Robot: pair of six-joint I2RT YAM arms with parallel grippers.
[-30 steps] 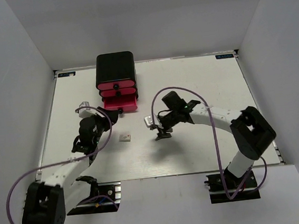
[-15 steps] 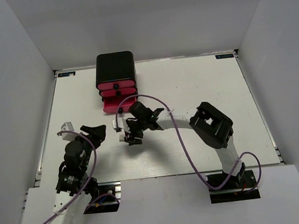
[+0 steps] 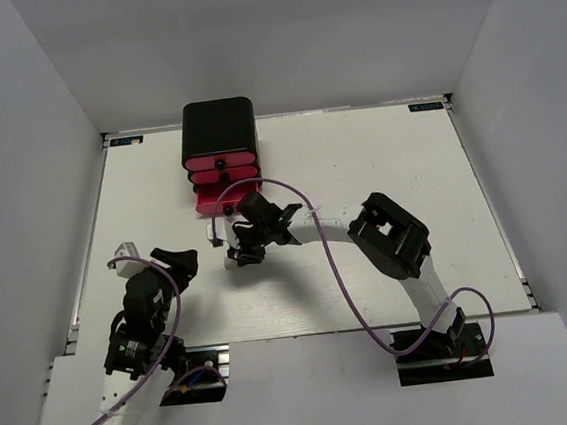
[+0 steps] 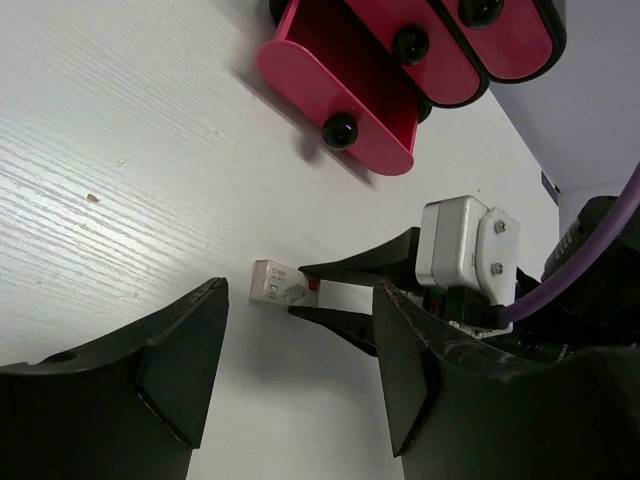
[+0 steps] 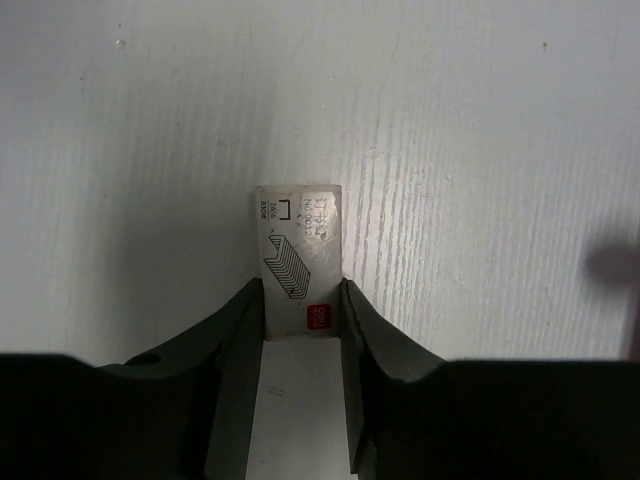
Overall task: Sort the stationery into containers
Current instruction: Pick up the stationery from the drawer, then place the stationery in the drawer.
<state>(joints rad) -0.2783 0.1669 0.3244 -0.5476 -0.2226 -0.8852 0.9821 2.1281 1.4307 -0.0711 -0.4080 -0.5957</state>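
Grips the white block point(image 5: 300, 250) by its long sides in the clenched right end effector point(image 5: 300, 300), flat on the desk point(image 5: 480, 120), probably for lifting; near the pulled-out bottom drawer point(image 4: 340, 100), seemingly opened to receive it; left end effector point(image 4: 300, 335) released, back, giving room.

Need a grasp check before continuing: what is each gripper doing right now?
Left gripper: open, holding nothing.
Right gripper: closed on the white block.
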